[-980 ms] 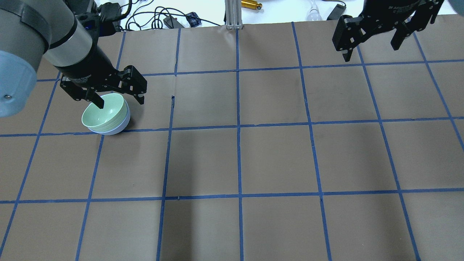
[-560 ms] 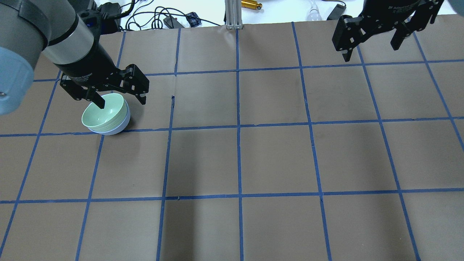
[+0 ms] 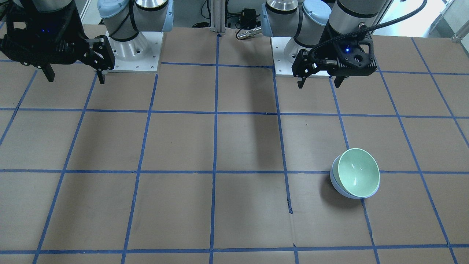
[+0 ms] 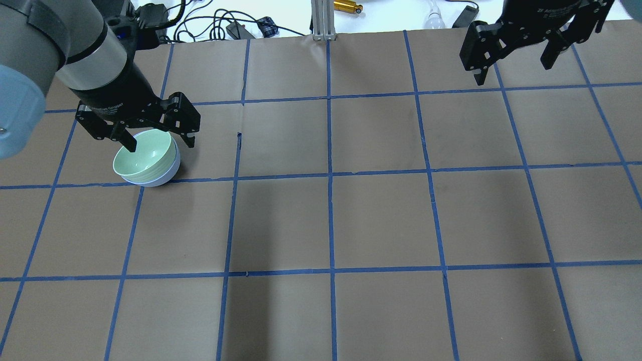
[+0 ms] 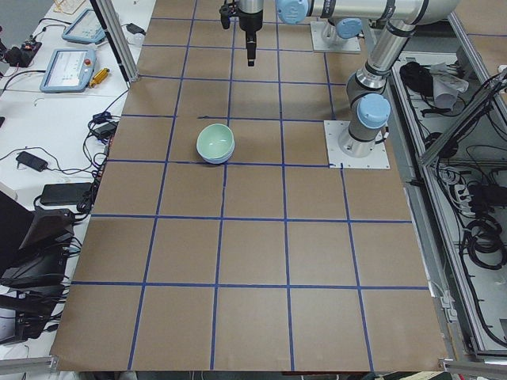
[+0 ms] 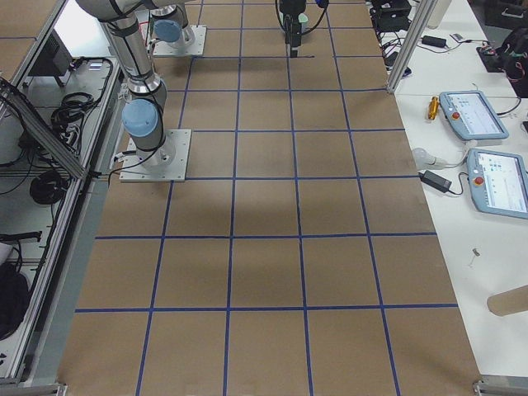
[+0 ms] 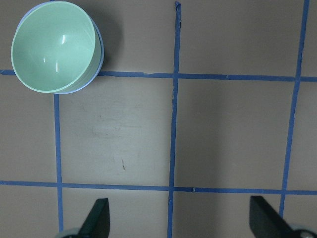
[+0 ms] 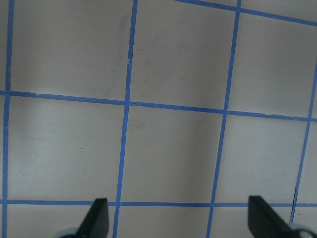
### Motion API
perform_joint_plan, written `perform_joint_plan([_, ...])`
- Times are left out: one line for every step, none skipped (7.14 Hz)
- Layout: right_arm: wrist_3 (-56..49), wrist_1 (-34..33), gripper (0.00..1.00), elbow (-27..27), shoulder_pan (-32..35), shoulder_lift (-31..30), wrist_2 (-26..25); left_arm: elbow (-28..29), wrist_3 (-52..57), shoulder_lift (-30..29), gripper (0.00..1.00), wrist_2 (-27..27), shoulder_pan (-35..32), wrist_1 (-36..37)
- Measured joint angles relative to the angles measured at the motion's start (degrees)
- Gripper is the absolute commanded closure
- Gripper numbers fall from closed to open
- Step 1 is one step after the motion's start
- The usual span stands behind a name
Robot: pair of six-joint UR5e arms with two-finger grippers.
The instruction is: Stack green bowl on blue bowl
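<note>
The pale green bowl sits nested inside the light blue bowl on the left side of the table, tilted slightly. Both show in the front view, green bowl in blue bowl, and in the left wrist view, green bowl with a sliver of blue bowl. My left gripper is open and empty, raised well above the bowls. My right gripper is open and empty, high over the far right of the table.
Brown paper with a blue tape grid covers the table. Cables and small devices lie beyond the far edge. Both arm bases stand on the robot's side.
My open left gripper has barely moved. The bowls and the right arm have not moved.
</note>
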Motion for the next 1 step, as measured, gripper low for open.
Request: perform_joint_plan([0.0, 0.0, 0.0, 0.0, 0.0, 0.0, 0.0, 0.0, 0.0, 0.0, 0.0, 0.0, 0.0, 0.0])
